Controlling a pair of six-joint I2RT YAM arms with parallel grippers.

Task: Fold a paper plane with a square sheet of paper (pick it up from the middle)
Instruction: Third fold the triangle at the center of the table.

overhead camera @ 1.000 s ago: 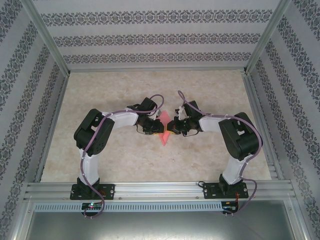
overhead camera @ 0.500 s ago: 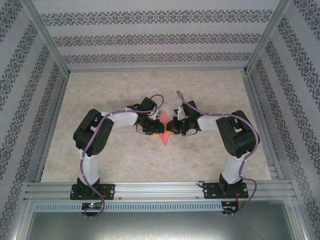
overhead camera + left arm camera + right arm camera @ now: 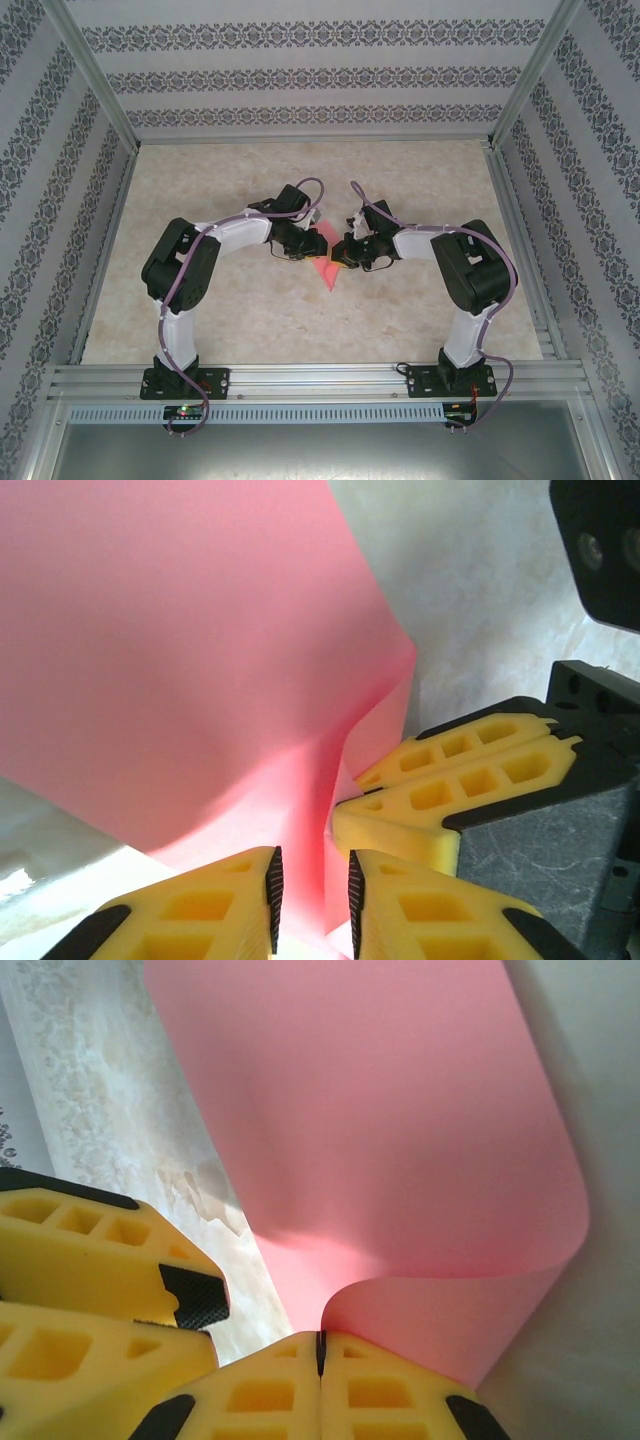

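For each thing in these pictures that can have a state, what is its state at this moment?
pink-red square sheet of paper: not flat, bent in a soft curve, held at one edge.
right gripper: fingers shut on the paper.
left gripper: fingers a little open, with the paper running through the gap and not pinched.

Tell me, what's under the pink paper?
Under the square sheet of paper is the pale marbled table, seen all around it. The right gripper pinches the sheet. The patch of table right beneath is covered, so that stays unseen.
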